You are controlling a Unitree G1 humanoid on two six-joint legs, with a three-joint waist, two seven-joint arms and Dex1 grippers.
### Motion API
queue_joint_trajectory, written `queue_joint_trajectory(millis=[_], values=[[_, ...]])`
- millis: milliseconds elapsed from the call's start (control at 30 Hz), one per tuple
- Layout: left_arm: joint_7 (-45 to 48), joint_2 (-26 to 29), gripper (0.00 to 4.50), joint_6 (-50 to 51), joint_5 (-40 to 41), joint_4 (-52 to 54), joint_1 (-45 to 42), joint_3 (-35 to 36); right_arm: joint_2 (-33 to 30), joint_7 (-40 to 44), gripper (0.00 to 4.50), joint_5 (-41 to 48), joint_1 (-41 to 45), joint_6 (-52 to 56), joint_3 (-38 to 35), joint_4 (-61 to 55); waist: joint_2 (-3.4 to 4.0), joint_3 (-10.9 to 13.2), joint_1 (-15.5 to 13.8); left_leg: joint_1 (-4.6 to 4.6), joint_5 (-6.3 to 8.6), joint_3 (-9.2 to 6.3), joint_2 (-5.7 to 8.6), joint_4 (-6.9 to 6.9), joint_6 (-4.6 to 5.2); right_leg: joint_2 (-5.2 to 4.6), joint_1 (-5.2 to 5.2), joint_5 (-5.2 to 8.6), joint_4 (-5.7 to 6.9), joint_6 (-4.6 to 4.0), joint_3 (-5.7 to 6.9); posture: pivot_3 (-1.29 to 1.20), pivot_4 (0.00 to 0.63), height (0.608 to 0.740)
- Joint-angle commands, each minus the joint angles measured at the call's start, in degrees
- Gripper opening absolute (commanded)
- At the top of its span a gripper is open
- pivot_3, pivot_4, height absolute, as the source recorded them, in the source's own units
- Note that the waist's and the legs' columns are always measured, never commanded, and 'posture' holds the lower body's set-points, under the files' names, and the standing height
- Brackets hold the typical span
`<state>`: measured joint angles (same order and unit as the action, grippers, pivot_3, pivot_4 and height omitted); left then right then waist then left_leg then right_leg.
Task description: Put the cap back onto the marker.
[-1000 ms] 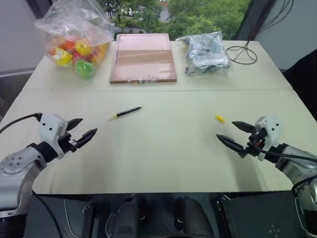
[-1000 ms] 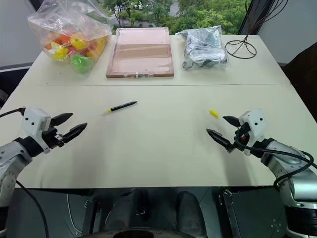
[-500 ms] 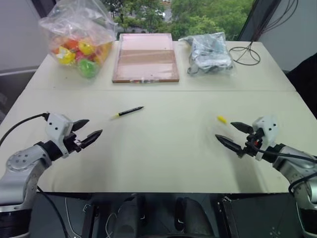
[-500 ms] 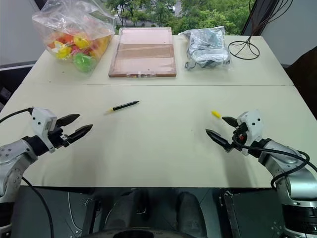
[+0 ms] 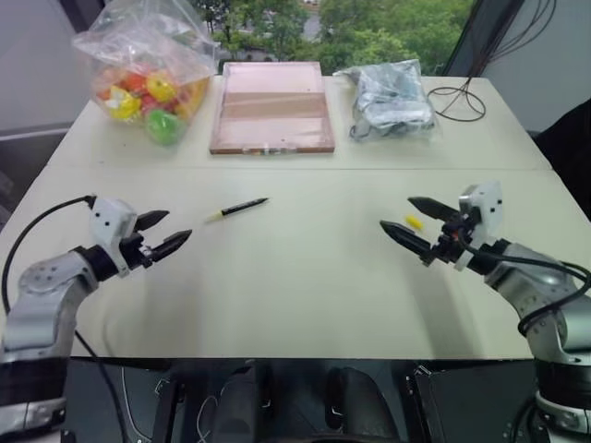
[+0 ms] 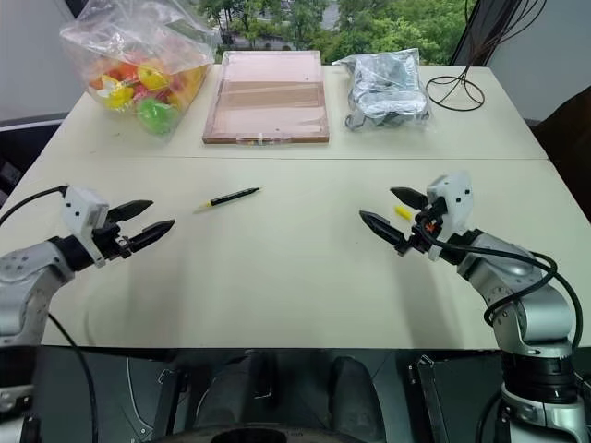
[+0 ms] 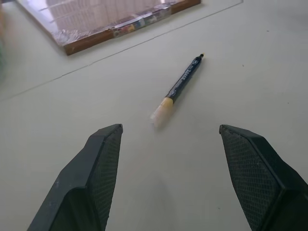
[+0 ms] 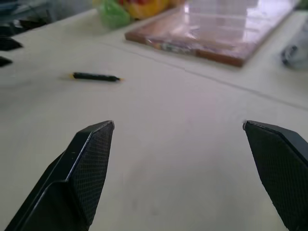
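- Leftmost, the left gripper (image 5: pixel 166 233) hovers just above the counter (image 5: pixel 295 286) with its two black fingers apart and nothing between them; it points toward the marker (image 5: pixel 236 209), which lies flat on the bare counter a little ahead of it and toward the middle.
- Seen from the left wrist, the marker (image 7: pixel 178 88) lies at a slant ahead of the open fingers, its pale yellow end nearer the gripper and its black barrel running away from it.
- For a good pickup, I would line the fingers across the black barrel near its middle, so the end that takes the cap stays free.
- Further back stand a bag of coloured toys (image 5: pixel 143 69), a flat wooden board (image 5: pixel 271 109) and a clear bag of grey items (image 5: pixel 390 100), all well apart from the work.
- To the right, the cap (image 5: pixel 415 222) lies on the counter, seen between the fingers of the right gripper (image 5: pixel 414 222), which are spread wide and empty.
- Whether that gripper is level with the cap or raised above it, I cannot tell; it likely needs lowering before closing, and a gentle close, since such a small cylinder could roll or pop out.
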<state>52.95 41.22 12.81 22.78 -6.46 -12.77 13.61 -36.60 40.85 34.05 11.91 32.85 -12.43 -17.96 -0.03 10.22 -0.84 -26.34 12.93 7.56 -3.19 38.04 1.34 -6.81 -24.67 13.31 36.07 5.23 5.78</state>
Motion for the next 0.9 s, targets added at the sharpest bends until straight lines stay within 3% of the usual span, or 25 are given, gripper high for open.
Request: queue_joint_trajectory(millis=[33,200,433,633,900], values=[[7.17,1.75,3.37,-4.38,-2.50,-8.21,-8.07,-3.98,0.36,0.28,4.45,0.24,1.94,0.79,2.50,-1.80,-0.01,0.01,-0.03,-0.03,0.00,0.00,0.06,0.00,0.00,0.00,-0.01,-0.04,0.01,0.06,0.01,0.00,0.150,0.740],[17.47,1.53,3.37,-10.84,-8.06,-26.64,-23.53,-11.30,0.58,0.43,4.45,-1.01,3.40,0.97,6.70,-2.65,-0.03,0.01,0.13,-0.07,-0.04,0.05,0.16,0.02,-0.02,0.00,-0.01,-0.11,0.03,0.19,0.09,0.00,0.150,0.740],[23.97,-3.37,3.37,-19.35,-15.75,-50.57,-41.97,-17.32,1.51,-2.40,4.45,-0.67,0.48,2.50,7.68,-8.87,-0.07,0.02,0.11,-0.11,-0.03,0.05,0.21,0.05,0.02,0.00,-0.02,-0.11,0.08,0.27,0.11,0.00,0.150,0.740],[23.64,-7.76,3.37,-22.84,-19.13,-59.90,-47.43,-17.57,2.90,-5.41,4.45,-0.68,-2.74,3.05,7.09,-12.10,-0.09,0.03,0.20,-0.12,-0.03,0.00,0.20,0.09,0.03,0.00,-0.01,-0.11,0.09,0.27,0.11,0.00,0.150,0.740],[17.26,-12.13,3.37,-25.76,-22.61,-65.74,-48.10,-16.47,4.73,-8.03,4.45,-0.37,-4.10,2.94,6.69,-13.62,-0.11,0.05,0.17,-0.12,-0.02,-0.04,0.20,0.11,0.06,0.00,0.00,-0.11,0.10,0.28,0.11,0.00,0.150,0.740]])
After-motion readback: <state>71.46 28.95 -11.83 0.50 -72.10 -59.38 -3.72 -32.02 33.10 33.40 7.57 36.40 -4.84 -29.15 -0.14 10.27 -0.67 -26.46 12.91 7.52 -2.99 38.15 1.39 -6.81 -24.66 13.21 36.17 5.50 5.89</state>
